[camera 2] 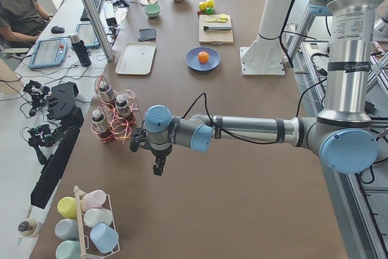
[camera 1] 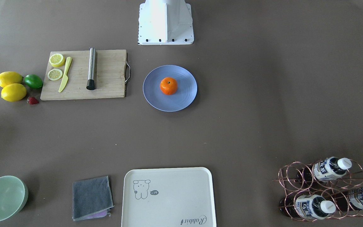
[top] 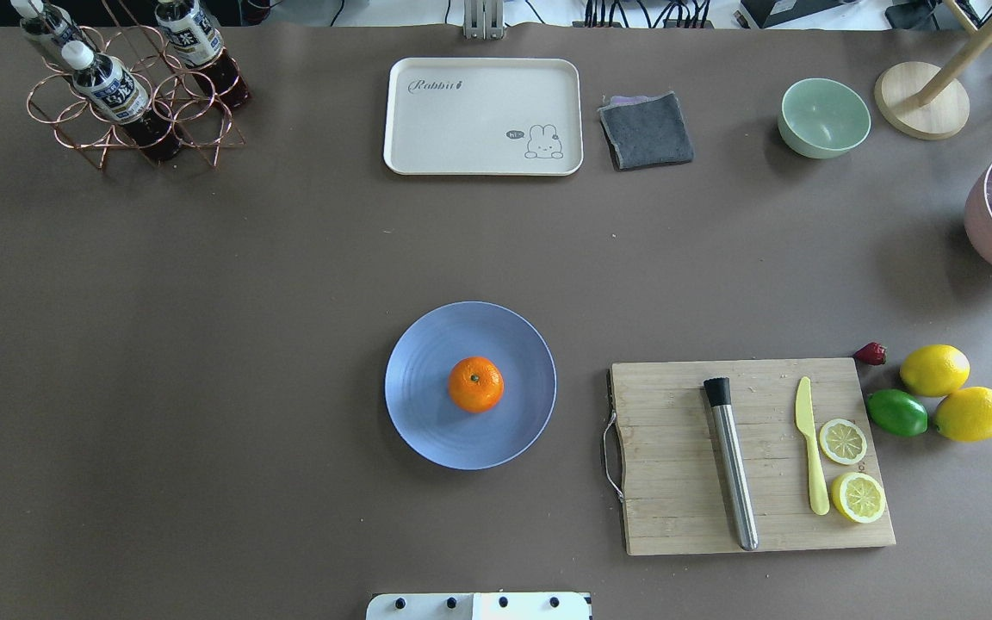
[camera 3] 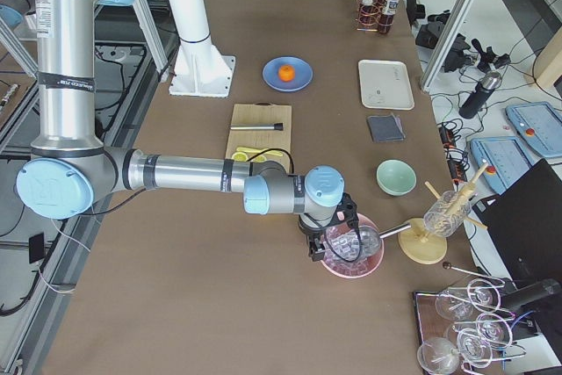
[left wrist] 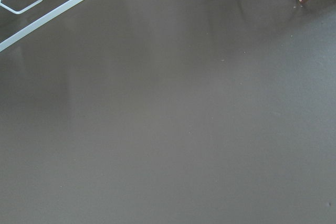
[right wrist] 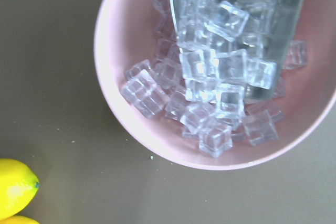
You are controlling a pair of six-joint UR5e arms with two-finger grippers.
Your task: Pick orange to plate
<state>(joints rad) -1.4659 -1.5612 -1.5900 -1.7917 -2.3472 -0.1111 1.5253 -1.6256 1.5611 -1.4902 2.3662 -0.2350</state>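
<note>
The orange (top: 475, 384) rests in the middle of the blue-lavender plate (top: 427, 422) at the table's centre; the front view shows the same orange (camera 1: 168, 85) on the plate (camera 1: 181, 98). Neither arm is near it. My left gripper (camera 2: 157, 167) hangs over bare table near the copper bottle rack, far from the plate (camera 2: 194, 63). My right gripper (camera 3: 313, 252) hovers by the pink ice bowl at the opposite end. Both show only in the side views, so I cannot tell whether they are open or shut.
A cutting board (top: 754, 456) with a steel muddler, a yellow knife and lemon slices lies right of the plate, with lemons (top: 935, 370), a lime and a strawberry beyond. Cream tray (top: 483, 116), grey cloth, mint bowl (top: 824, 117), bottle rack (top: 117, 95) and pink ice bowl (right wrist: 210, 77) line the edges.
</note>
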